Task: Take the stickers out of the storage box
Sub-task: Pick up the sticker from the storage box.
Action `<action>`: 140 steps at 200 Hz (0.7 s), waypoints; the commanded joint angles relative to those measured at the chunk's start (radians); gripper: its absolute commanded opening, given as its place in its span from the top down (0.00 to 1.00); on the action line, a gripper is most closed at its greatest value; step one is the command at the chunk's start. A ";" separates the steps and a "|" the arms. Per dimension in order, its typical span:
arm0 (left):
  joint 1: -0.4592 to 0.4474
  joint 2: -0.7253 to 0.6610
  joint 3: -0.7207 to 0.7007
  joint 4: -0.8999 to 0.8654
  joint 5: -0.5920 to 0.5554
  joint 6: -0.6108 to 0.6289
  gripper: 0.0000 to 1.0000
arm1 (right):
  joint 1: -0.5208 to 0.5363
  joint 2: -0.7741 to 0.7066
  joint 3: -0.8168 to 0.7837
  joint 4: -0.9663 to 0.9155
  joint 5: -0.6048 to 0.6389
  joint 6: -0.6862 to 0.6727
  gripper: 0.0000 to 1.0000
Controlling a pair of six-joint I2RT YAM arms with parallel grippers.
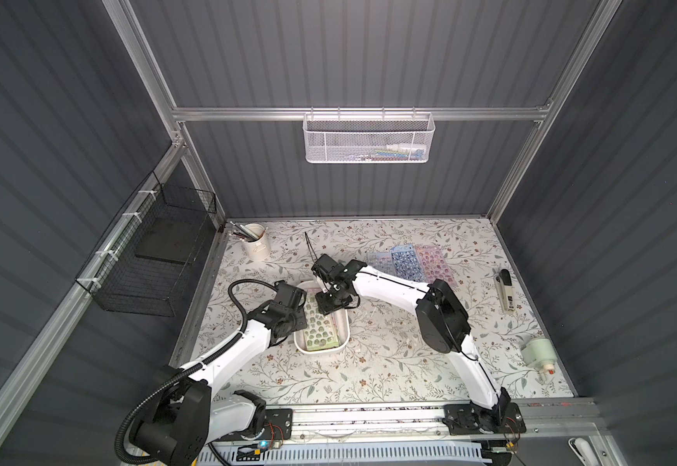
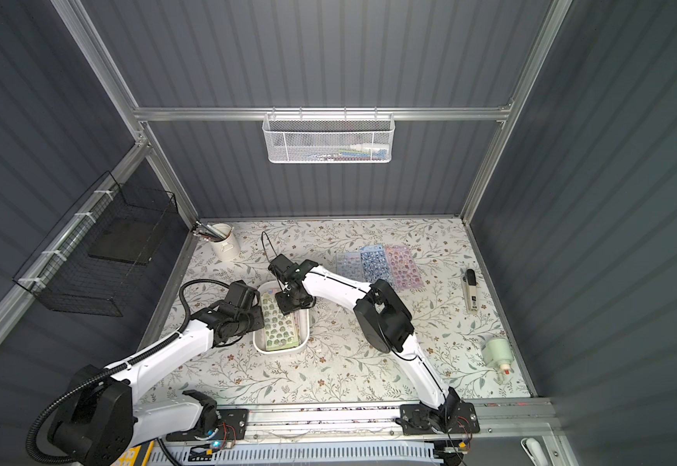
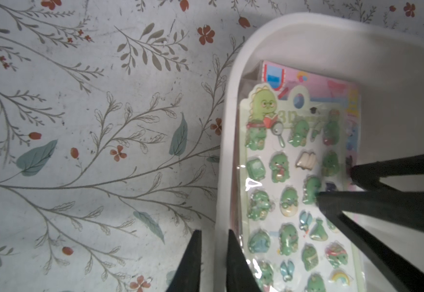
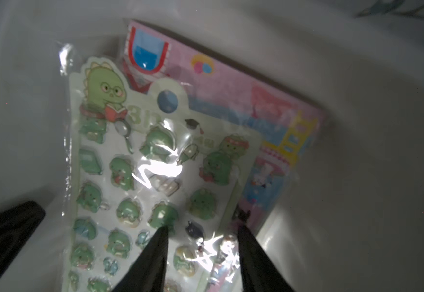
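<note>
Where the stickers (image 1: 320,331) lie stacked in the storage box (image 1: 320,351), left of the table's middle, the right arm comes in from the right with its elbow raised and its wrist bent down over the box's far end. The right gripper (image 4: 203,228) points into the box with its fingers spread. One fingertip (image 4: 161,233) rests on the green sheet (image 4: 130,164), and the other stands at that sheet's edge, over the pink sheet (image 4: 231,83) beneath.

The left arm lies low across the table, and the left gripper (image 3: 214,232) pinches the box's left wall between its nearly closed fingers.

The green sheet tops the stack. It shows rows of small puffy dinosaurs on white, in a glossy clear sleeve that catches the light. The pink sheet pokes out past its far end. Three more sheets (image 1: 407,262), pale blue, blue and pink, lie side by side on the flowered table (image 1: 389,363), toward the back, just right of its middle.
</note>
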 commanded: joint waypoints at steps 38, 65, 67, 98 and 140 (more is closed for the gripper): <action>0.001 0.009 0.000 -0.003 -0.002 -0.007 0.81 | -0.007 0.036 0.013 -0.029 -0.019 -0.005 0.52; 0.001 0.014 -0.001 -0.001 -0.003 -0.008 0.81 | -0.023 0.017 -0.017 0.017 -0.100 0.021 0.54; 0.001 0.014 0.000 -0.002 -0.003 -0.007 0.81 | -0.024 0.014 -0.021 0.023 -0.109 0.023 0.54; 0.002 0.017 0.000 0.000 -0.007 -0.006 0.81 | -0.047 -0.040 -0.097 0.111 -0.235 0.056 0.57; 0.001 0.021 -0.003 0.007 -0.006 -0.011 0.81 | -0.069 -0.104 -0.183 0.211 -0.329 0.090 0.60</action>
